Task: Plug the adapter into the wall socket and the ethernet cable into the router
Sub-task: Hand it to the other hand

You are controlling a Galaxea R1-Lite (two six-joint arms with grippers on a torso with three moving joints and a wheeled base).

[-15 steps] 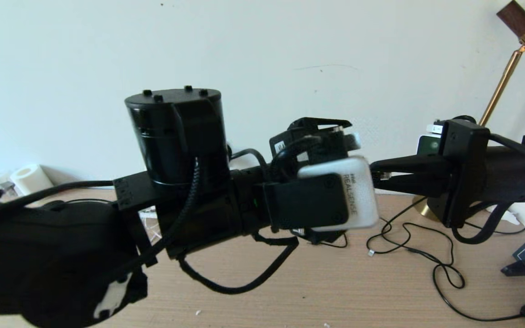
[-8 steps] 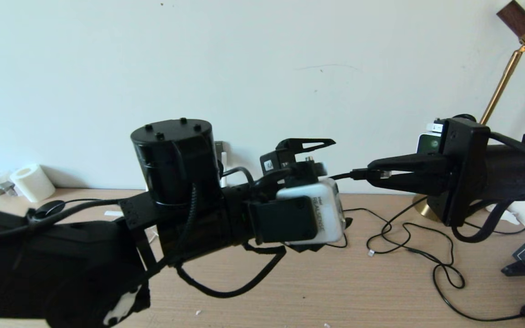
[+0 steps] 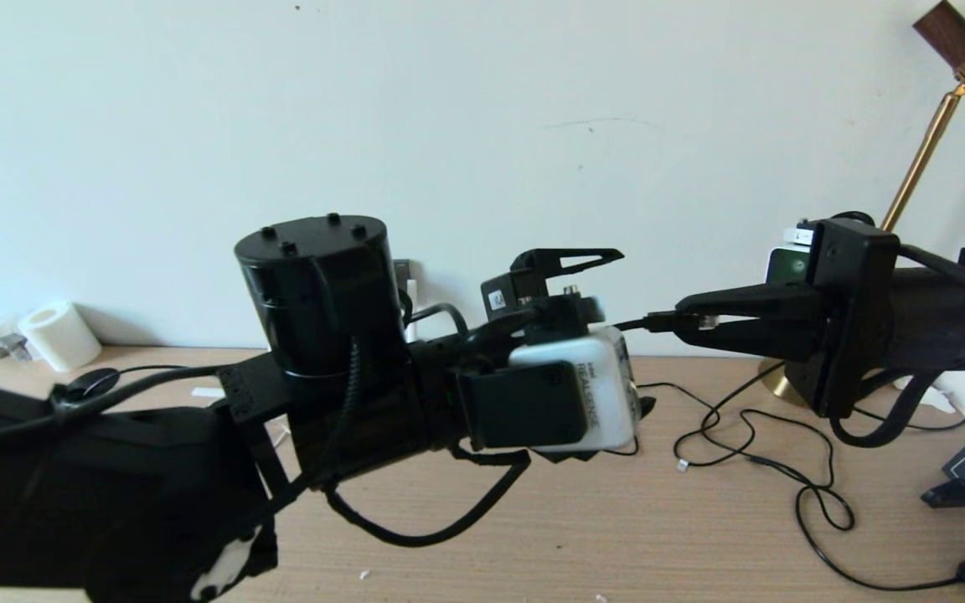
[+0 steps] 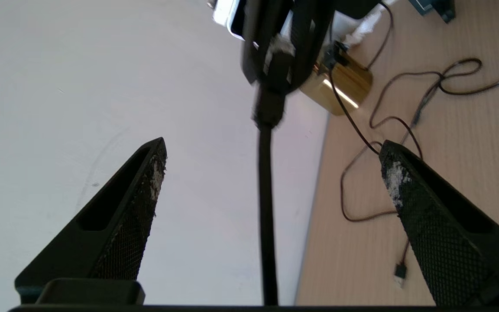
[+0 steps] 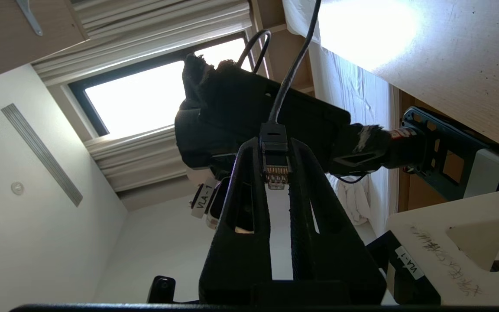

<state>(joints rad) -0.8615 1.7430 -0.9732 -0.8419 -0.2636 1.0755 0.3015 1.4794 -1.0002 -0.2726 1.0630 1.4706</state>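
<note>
Right hand (image 5: 275,149) clamped on the ethernet cable (image 5: 274,162) plug above the bench (image 3: 616,519), left hand (image 4: 271,173) spread wide around the cable's length, touching nothing.

The left arm (image 3: 198,435) hides most of the desk (image 3: 616,519) behind it.

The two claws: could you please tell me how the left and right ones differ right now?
The left claw stands wide open and empty; the right claw is shut on the ethernet cable at its plug. The cable passes untouched between the left's fingers. Both are black, raised above the desk, tips facing.
</note>
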